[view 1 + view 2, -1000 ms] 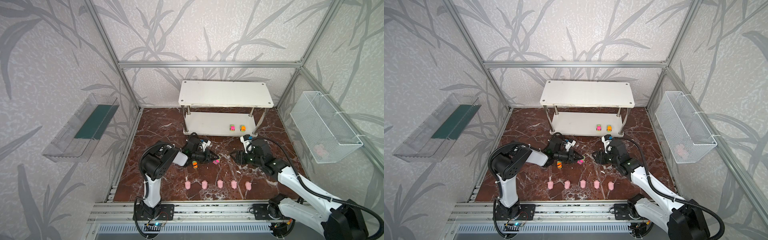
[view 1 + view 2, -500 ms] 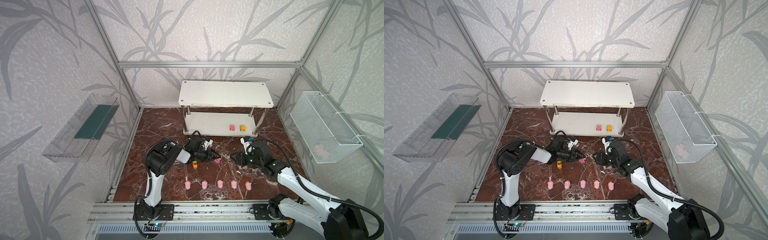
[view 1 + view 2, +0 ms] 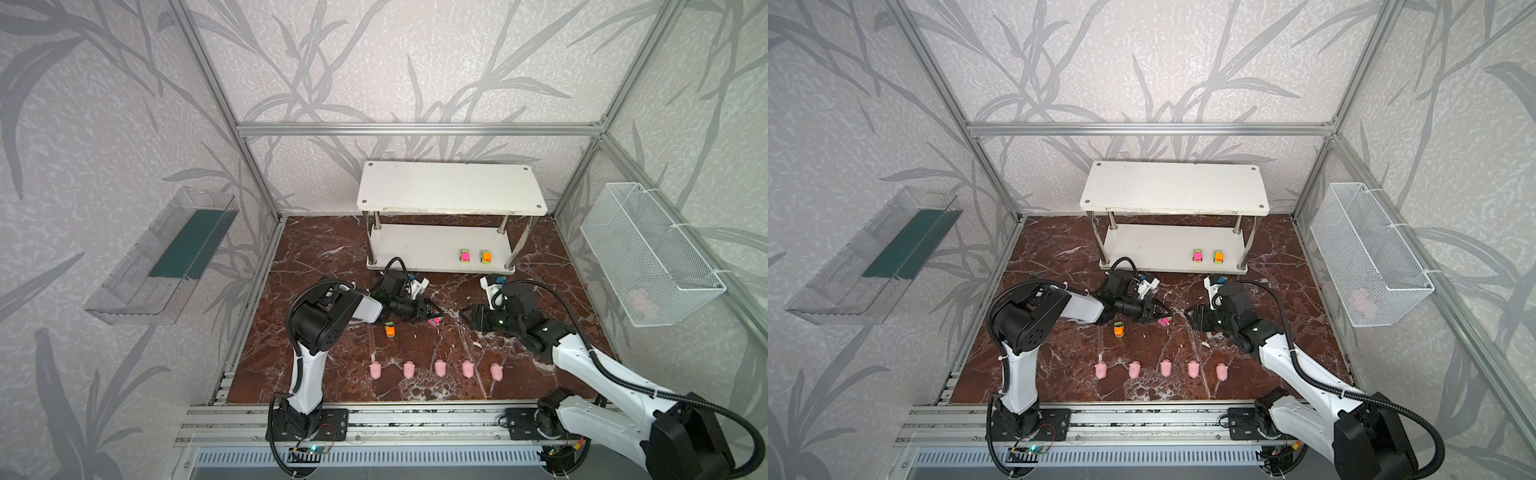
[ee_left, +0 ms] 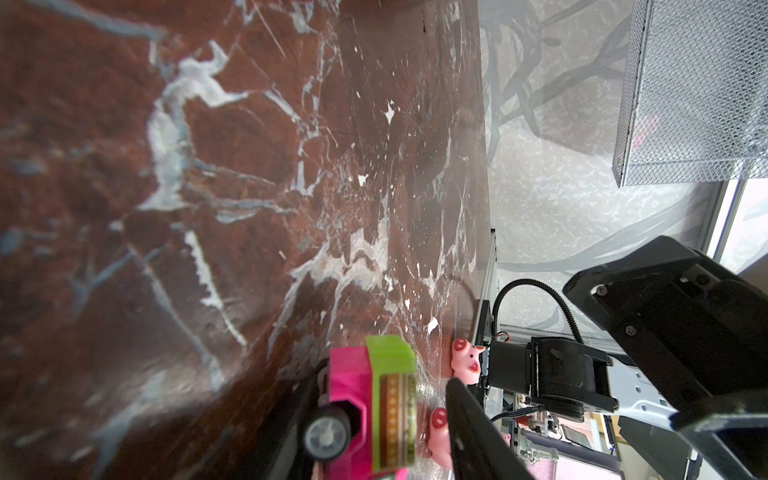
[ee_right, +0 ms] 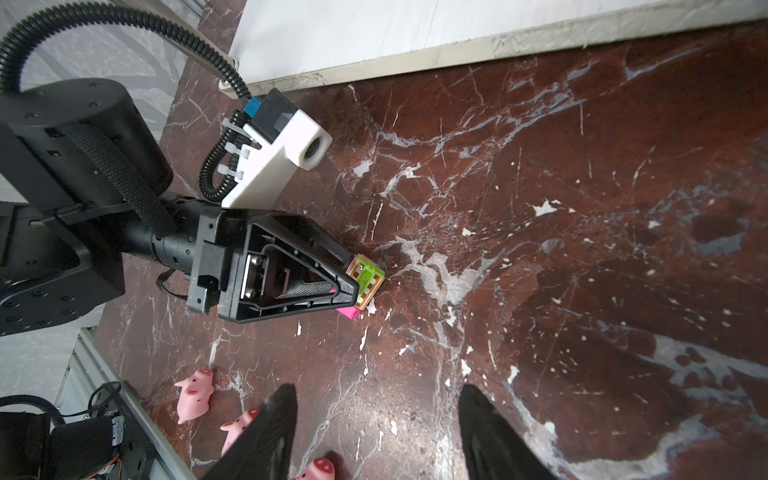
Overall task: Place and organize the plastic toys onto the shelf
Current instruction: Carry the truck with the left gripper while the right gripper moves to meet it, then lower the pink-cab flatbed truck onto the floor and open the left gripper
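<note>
The white two-tier shelf (image 3: 451, 187) stands at the back, with a pink car (image 3: 464, 255) and an orange car (image 3: 485, 256) on its lower tier. My left gripper (image 3: 434, 313) lies low over the floor, open. A pink-and-green car (image 4: 370, 407) sits between its jaws, against one finger and clear of the other. The right wrist view shows the same car (image 5: 365, 286) on the marble. Another orange car (image 3: 390, 330) lies beside the left arm. Several pink pigs (image 3: 439, 368) stand in a row near the front. My right gripper (image 5: 376, 390) faces the left one, open and empty.
A white wire basket (image 3: 648, 257) hangs on the right wall with something pink (image 3: 642, 299) inside. A clear plastic tray (image 3: 162, 257) hangs on the left wall. The floor is red-brown marble (image 3: 332, 257), and an aluminium rail (image 3: 415, 419) runs along its front edge.
The left gripper's jaws have spread apart around the pink-and-green car, and the left arm's elbow has shifted right. The right arm has stayed still.
</note>
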